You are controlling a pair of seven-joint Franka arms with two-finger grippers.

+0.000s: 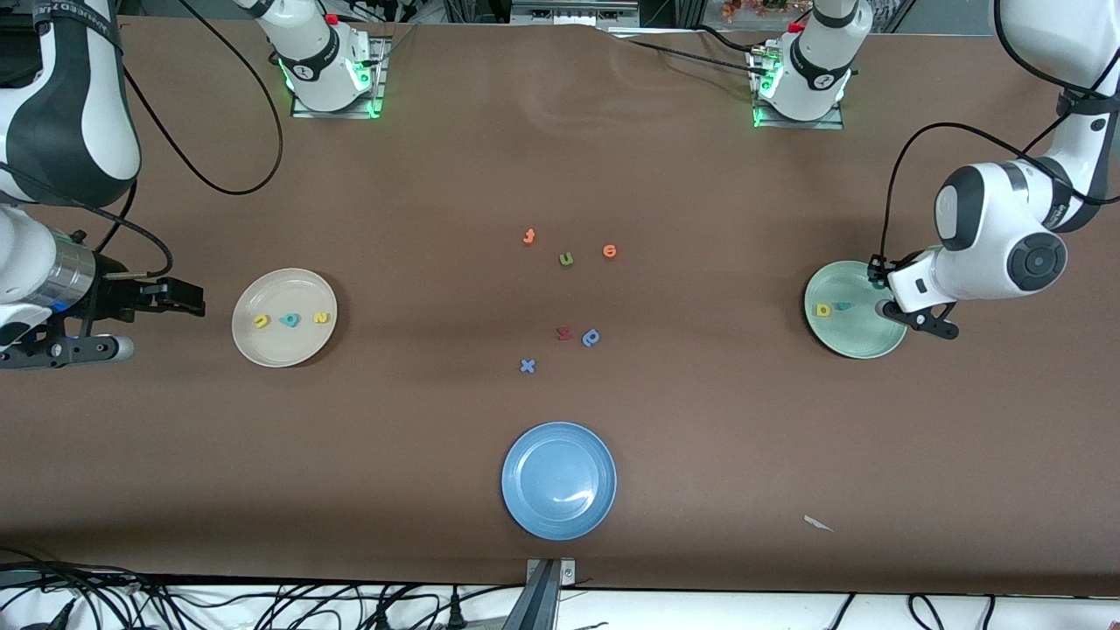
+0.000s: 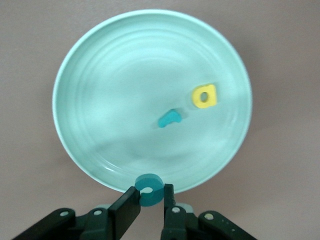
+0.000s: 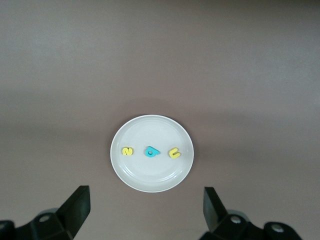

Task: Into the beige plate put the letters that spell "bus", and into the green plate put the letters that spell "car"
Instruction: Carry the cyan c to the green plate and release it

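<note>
My right gripper [image 1: 179, 297] waits with jaws wide apart beside the beige plate [image 1: 254, 346], which holds yellow "u" [image 1: 261, 322], teal "b" [image 1: 289, 320] and yellow "s" [image 1: 321, 318]. My left gripper [image 2: 150, 202] pinches the teal "c" [image 2: 149, 187] over the green plate [image 2: 100, 75], where yellow "a" [image 2: 204, 96] and teal "r" [image 2: 169, 118] lie.

Plates: three – beige plate [image 1: 282, 348], green plate [image 1: 853, 346], blue [image 1: 534, 512]. Foam letters: twelve. Arms: two.

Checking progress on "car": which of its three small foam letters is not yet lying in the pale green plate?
The teal foam "c": pinched in the left gripper over the green plate, while the yellow "a" and teal "r" lie inside.
</note>
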